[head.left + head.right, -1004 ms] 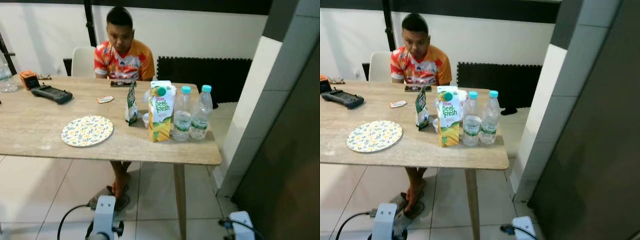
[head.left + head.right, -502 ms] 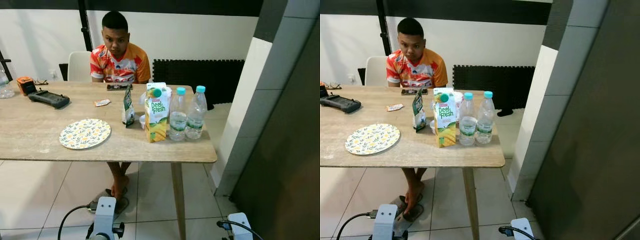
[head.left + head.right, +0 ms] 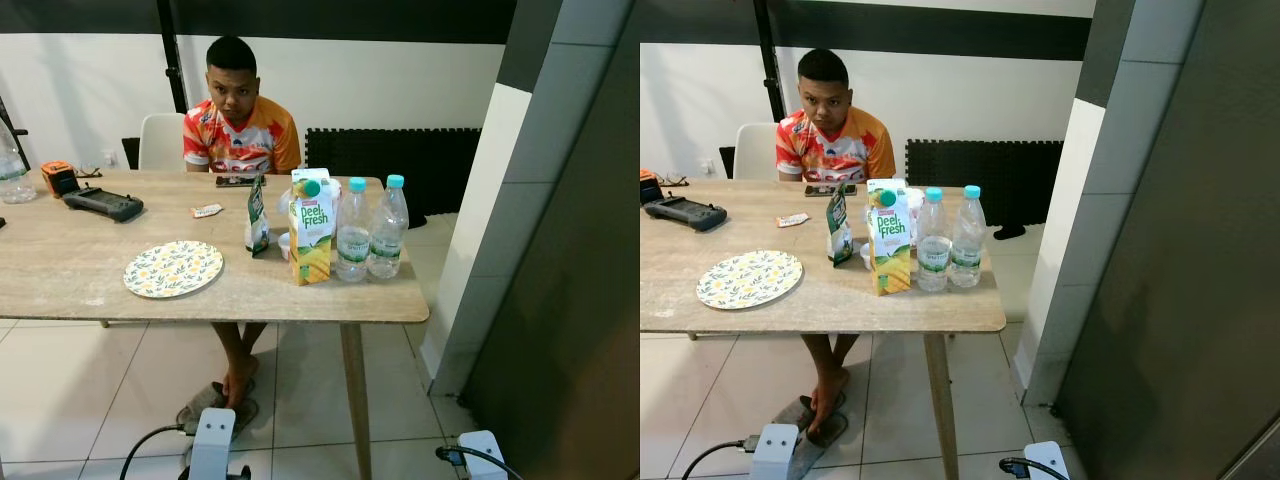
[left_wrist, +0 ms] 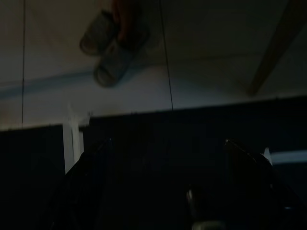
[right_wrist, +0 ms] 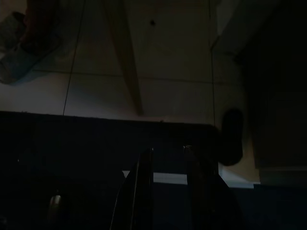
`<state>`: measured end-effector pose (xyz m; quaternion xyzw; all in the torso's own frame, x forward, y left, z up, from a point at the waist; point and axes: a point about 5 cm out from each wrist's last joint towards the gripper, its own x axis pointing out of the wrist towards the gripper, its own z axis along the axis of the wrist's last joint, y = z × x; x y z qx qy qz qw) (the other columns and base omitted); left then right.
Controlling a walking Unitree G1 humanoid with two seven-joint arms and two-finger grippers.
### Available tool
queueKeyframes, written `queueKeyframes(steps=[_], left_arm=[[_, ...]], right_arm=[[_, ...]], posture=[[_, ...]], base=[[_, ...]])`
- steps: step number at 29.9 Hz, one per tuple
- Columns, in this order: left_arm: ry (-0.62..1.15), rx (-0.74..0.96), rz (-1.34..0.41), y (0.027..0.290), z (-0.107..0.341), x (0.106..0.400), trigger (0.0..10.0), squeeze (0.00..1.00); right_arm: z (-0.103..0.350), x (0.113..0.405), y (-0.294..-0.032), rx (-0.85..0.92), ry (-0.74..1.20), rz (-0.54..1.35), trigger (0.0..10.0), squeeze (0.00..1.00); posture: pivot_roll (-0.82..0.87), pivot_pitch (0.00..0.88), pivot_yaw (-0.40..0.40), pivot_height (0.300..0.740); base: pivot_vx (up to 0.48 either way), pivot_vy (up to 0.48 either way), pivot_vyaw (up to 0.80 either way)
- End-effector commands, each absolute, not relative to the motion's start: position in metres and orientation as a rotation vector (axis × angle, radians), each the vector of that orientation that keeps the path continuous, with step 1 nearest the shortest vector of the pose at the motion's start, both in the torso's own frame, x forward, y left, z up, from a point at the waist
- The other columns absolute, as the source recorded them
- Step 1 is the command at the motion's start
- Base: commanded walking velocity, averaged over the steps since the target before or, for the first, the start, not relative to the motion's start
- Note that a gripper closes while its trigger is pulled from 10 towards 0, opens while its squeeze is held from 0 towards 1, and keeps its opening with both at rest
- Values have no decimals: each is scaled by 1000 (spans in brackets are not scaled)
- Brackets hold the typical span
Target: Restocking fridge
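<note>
A yellow Deel Fresh juice carton (image 3: 312, 228) stands near the right end of the wooden table (image 3: 60, 280). Two water bottles with turquoise caps (image 3: 353, 230) (image 3: 386, 228) stand right beside it, and a green pouch (image 3: 258, 215) is just to its left. The dark fridge front (image 3: 585, 300) rises at the far right. Both arms hang idle low beside me. In the dark wrist views, my left gripper (image 4: 165, 143) has its fingers wide apart over the floor tiles. My right gripper (image 5: 168, 149) shows a narrow gap, with nothing in it.
A person in an orange shirt (image 3: 240, 125) sits behind the table, feet in sandals (image 3: 215, 400) under it. A patterned plate (image 3: 173, 269), a black handheld device (image 3: 103, 204) and a phone (image 3: 240, 181) lie on the table. A grey-white wall column (image 3: 480, 220) stands between table and fridge.
The whole picture has shifted, so the camera moved: the table looks a little farther off and my wrists sit lower. The things on the table have not moved.
</note>
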<state>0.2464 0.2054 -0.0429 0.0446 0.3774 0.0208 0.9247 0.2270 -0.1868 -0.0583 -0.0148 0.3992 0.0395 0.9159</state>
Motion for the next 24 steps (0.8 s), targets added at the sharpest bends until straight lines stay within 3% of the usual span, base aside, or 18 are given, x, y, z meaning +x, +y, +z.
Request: queueKeyframes(steps=[1,24], left_arm=[[807,93,24,201,-48,241,10000,0],[809,105,28,202,-50,238,10000,0]], right_arm=[[-61,224,-186,-32,846,74,10000,0],[-64,220,-182,-49,877,88,10000,0]], posture=[[-28,22,-8,740],[-13,0,-3,740]], base=[[0,0,0],[0,0,0]])
